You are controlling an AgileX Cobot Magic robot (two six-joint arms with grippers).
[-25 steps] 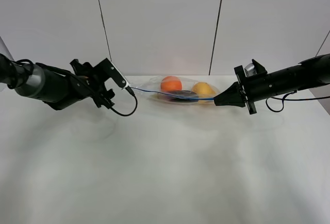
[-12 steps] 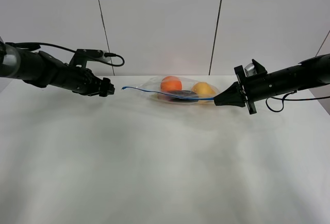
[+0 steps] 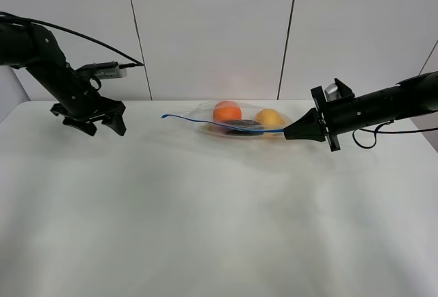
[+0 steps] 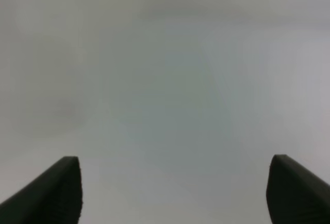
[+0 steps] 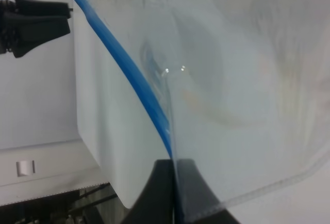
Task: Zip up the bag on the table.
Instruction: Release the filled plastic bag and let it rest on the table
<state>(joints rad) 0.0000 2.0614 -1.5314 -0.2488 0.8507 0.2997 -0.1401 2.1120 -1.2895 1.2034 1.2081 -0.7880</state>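
1. Hanging at far left, the left gripper (image 3: 94,123) has its jaws spread wide, holding nothing.
2. The bag (image 3: 239,120) lies far-centre on the table (image 3: 219,228).
3. The right gripper (image 3: 287,133) pinches its right corner, clamped on the zipper strip (image 5: 126,77).

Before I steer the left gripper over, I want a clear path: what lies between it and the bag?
Only bare table, per the exterior high view, separates the left gripper from the bag.
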